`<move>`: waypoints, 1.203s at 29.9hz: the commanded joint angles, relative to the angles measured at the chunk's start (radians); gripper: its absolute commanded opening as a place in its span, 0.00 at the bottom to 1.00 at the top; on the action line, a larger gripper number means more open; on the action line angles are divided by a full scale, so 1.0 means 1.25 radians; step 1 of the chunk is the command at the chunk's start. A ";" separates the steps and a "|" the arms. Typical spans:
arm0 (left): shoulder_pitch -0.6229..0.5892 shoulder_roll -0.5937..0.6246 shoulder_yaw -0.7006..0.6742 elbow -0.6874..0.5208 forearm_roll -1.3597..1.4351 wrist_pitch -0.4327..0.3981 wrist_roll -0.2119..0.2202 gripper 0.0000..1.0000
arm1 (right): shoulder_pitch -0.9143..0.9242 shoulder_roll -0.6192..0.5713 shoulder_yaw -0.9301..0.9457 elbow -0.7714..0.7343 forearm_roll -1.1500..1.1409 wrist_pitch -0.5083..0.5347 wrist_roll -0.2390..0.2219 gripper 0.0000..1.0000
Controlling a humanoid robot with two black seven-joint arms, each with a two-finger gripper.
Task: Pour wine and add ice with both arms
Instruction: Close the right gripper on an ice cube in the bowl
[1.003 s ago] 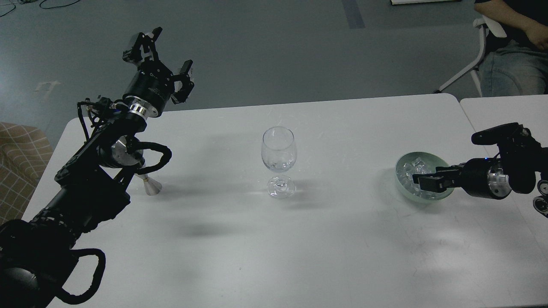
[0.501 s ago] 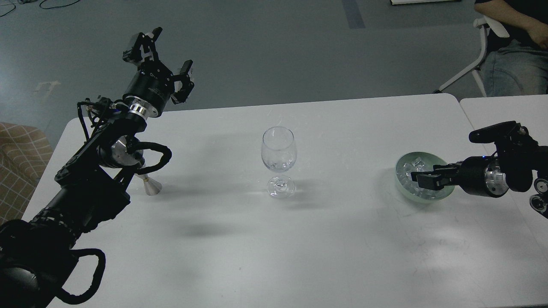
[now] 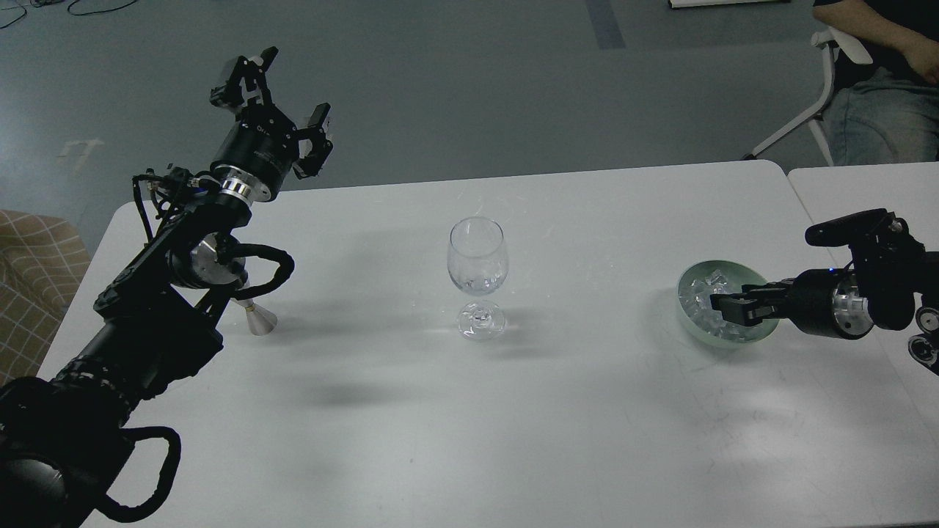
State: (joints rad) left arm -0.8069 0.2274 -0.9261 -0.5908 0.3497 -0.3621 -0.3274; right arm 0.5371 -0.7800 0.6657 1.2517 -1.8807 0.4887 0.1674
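A clear stemmed wine glass [image 3: 477, 262] stands upright in the middle of the white table [image 3: 469, 433]; it looks almost empty. The ice [image 3: 697, 301] is a heap of small clear cubes in a pale green bowl [image 3: 688, 317] at the right. My right gripper [image 3: 722, 304] comes in from the right and lies low over the bowl, its fingertips down among the ice. Its fingers are dark and cannot be told apart. My left gripper [image 3: 285, 99] is open and empty, raised high above the table's far left corner.
A small silver cone-shaped piece [image 3: 259, 320] stands on the table at the left, partly hidden behind my left arm. A second white table [image 3: 866, 187] adjoins at the right. A seated person [image 3: 880, 73] on a chair is beyond the far right corner.
My right gripper has shifted slightly over the bowl, first left into the ice, then a little back to the right. My left arm and the glass have not moved.
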 commanded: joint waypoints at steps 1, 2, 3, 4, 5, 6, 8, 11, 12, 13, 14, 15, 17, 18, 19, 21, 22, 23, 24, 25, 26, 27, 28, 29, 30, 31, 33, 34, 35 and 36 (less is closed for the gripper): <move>0.002 0.001 0.000 -0.001 0.000 0.000 -0.001 0.98 | 0.000 0.001 0.001 0.000 0.000 0.000 -0.001 0.49; 0.002 0.001 0.000 -0.001 0.000 0.000 0.001 0.98 | 0.000 0.001 0.001 0.000 0.000 0.000 0.000 0.49; 0.004 0.001 0.000 -0.001 0.000 0.000 -0.001 0.98 | 0.001 0.001 0.001 0.000 0.001 0.000 -0.001 0.48; 0.004 0.001 0.000 -0.001 0.000 0.000 -0.001 0.98 | 0.000 0.001 0.001 0.000 0.001 0.000 -0.003 0.45; 0.004 0.001 0.000 -0.001 -0.001 0.000 -0.001 0.98 | 0.001 0.001 0.001 0.000 0.001 0.000 -0.004 0.43; 0.004 0.001 0.000 -0.001 0.000 0.000 -0.001 0.98 | 0.000 0.001 0.001 0.000 0.001 0.000 -0.004 0.42; 0.004 0.001 0.000 -0.002 -0.001 0.000 -0.001 0.98 | 0.000 0.001 0.001 0.000 0.001 0.000 -0.005 0.41; 0.004 0.001 0.000 -0.002 -0.001 0.000 -0.001 0.98 | 0.000 0.002 0.001 0.001 0.004 0.000 -0.005 0.41; 0.004 0.001 0.000 -0.002 -0.001 0.000 -0.001 0.98 | 0.000 0.002 0.001 0.000 0.004 0.000 -0.005 0.41; 0.004 0.001 0.000 -0.002 -0.001 0.000 -0.001 0.98 | 0.000 0.002 0.001 0.000 0.004 0.000 -0.005 0.41; 0.004 0.001 0.000 -0.002 -0.001 0.000 -0.001 0.98 | 0.000 0.002 0.001 0.001 0.005 0.000 -0.005 0.41; 0.004 0.001 0.000 -0.001 -0.001 0.000 -0.001 0.98 | 0.000 0.002 0.001 0.000 0.004 0.000 -0.005 0.41; 0.004 0.001 0.000 -0.002 -0.001 0.000 -0.001 0.98 | 0.001 0.004 0.001 0.001 0.006 0.000 -0.005 0.39; 0.004 0.002 0.000 -0.001 -0.001 0.000 -0.001 0.98 | 0.001 0.006 0.001 0.001 0.006 0.000 -0.006 0.39; 0.004 0.002 0.000 -0.002 -0.001 0.000 -0.001 0.98 | 0.002 0.006 0.001 0.001 0.006 0.000 -0.006 0.39; 0.004 0.001 0.000 -0.002 -0.001 0.000 -0.001 0.98 | 0.002 0.006 0.001 0.001 0.006 0.000 -0.006 0.37; 0.004 0.001 0.000 -0.002 -0.001 0.000 -0.001 0.98 | 0.002 0.006 0.001 0.001 0.007 0.000 -0.006 0.37; 0.004 0.001 0.000 -0.001 -0.001 0.000 -0.001 0.98 | 0.004 0.006 0.001 0.001 0.007 0.000 -0.006 0.35; 0.004 0.001 0.000 -0.001 -0.001 0.000 -0.001 0.98 | 0.004 0.006 0.001 0.001 0.007 0.000 -0.006 0.34; 0.004 0.002 0.000 -0.001 -0.001 0.000 -0.001 0.98 | 0.004 0.006 0.001 0.002 0.007 0.000 -0.006 0.33; 0.004 0.002 0.000 -0.002 -0.001 0.000 -0.001 0.98 | 0.002 0.006 0.001 0.002 0.009 0.000 -0.006 0.31; 0.004 0.002 0.000 -0.001 -0.001 0.000 -0.001 0.98 | 0.002 0.007 0.001 0.002 0.009 0.000 -0.006 0.30; 0.004 0.002 0.001 -0.002 -0.001 0.000 -0.001 0.98 | 0.001 0.006 0.001 0.002 0.009 0.000 -0.006 0.29; 0.004 0.002 0.000 -0.002 -0.001 0.000 -0.001 0.98 | 0.001 0.006 0.001 0.004 0.009 0.000 -0.006 0.26; 0.004 0.002 0.001 -0.002 -0.001 0.000 -0.001 0.98 | 0.001 0.007 0.001 0.004 0.009 0.000 -0.009 0.24; 0.004 0.002 0.000 -0.002 -0.001 0.000 -0.001 0.98 | 0.001 0.006 0.001 0.004 0.010 0.000 -0.012 0.20; 0.004 0.002 0.000 -0.001 -0.001 0.000 -0.001 0.98 | 0.002 0.007 0.001 0.005 0.010 0.000 -0.017 0.18; 0.004 0.002 0.000 -0.001 -0.001 0.000 -0.001 0.98 | 0.002 0.006 0.001 0.005 0.010 0.000 -0.019 0.18; 0.004 0.002 0.000 -0.002 -0.001 0.000 -0.001 0.98 | 0.004 0.006 0.001 0.006 0.010 0.000 -0.020 0.15; 0.004 0.002 0.000 -0.002 -0.001 0.000 -0.001 0.98 | 0.004 0.006 0.001 0.007 0.010 0.000 -0.020 0.14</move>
State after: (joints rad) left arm -0.8022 0.2298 -0.9264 -0.5930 0.3482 -0.3621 -0.3283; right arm 0.5393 -0.7725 0.6681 1.2581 -1.8683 0.4886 0.1461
